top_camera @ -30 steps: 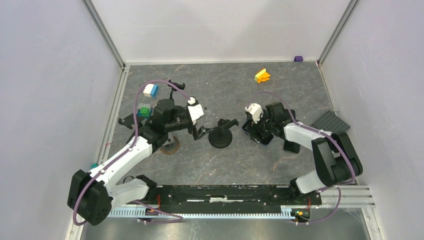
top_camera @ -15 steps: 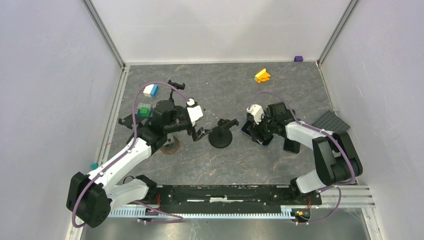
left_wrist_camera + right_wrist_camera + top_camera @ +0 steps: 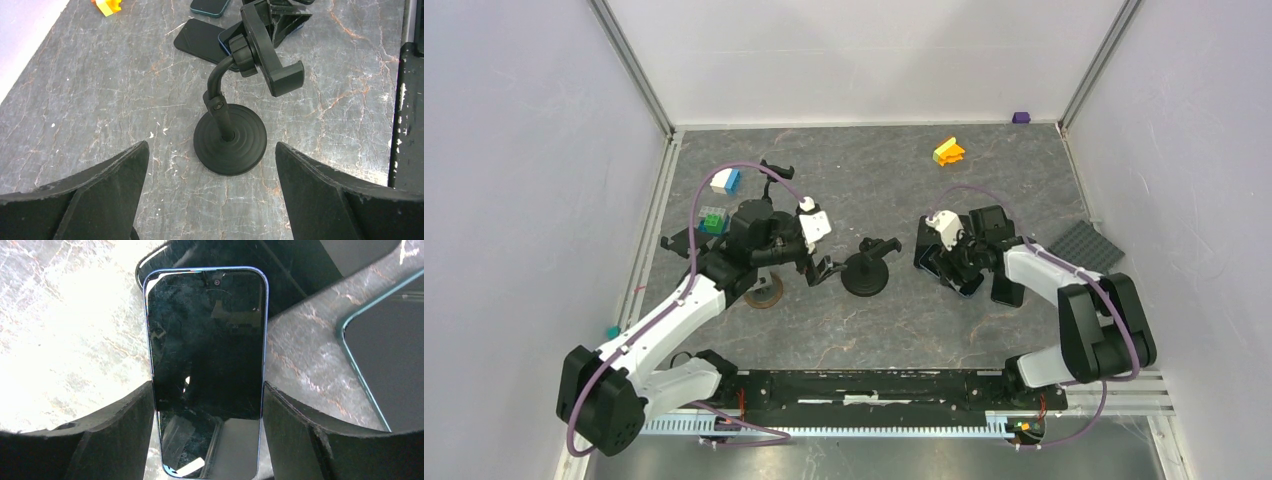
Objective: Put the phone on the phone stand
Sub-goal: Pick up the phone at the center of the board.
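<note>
Phone (image 3: 207, 330) is sitting between the 2 fingers (image 3: 115, 430) of my right claw (image 3: 207, 387), screen up and dark, blue rim showing. My fingers are pressing against both long edges with no gap showing, so I am grasping the phone across its width. Its far end is overlapping another dark phone (image 3: 165, 257), and I cannot tell whether it is resting on the bench (image 3: 60, 315) or lifted off it. A teal-rimmed phone (image 3: 390, 350) is lying just to the right. From above, all of this is sitting just right of the phone stand (image 3: 865, 272), not on it. The stand is standing upright on its round base, its cradle (image 3: 265, 45) tilting at the end of a bent neck. My left claw (image 3: 822, 268) is hanging spread wide just left of the stand, its fingers flanking the base in the wrist view and touching nothing.
</note>
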Available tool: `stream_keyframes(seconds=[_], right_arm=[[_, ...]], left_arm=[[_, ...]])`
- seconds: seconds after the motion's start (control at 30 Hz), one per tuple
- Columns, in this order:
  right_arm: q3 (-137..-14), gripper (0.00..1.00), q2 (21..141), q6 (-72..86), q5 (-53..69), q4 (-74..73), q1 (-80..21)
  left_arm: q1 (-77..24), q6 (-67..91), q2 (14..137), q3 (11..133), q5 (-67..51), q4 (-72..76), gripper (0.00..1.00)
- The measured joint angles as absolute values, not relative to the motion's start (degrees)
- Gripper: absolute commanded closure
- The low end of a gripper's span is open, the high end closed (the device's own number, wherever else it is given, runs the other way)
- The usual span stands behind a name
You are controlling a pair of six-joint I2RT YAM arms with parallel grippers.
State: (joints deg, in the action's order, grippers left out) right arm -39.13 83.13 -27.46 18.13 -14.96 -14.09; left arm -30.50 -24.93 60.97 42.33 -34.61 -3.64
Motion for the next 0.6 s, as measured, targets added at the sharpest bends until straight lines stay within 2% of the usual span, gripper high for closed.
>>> stream_keyframes(seconds=[0.33,0.6], right_arm=[[-36.7,0.59,76.4,-27.7,17.9,-17.8,-13.0],[-35.9,0.6,74.1,-26.7,19.2,-17.6,-12.6]], left_arm=[[-30.5,-22.5,59.6,43.1,-36.1,-5.3,0.0],[-30.8,-17.2,60.5,49.1,-36.6,-8.1,0.02]])
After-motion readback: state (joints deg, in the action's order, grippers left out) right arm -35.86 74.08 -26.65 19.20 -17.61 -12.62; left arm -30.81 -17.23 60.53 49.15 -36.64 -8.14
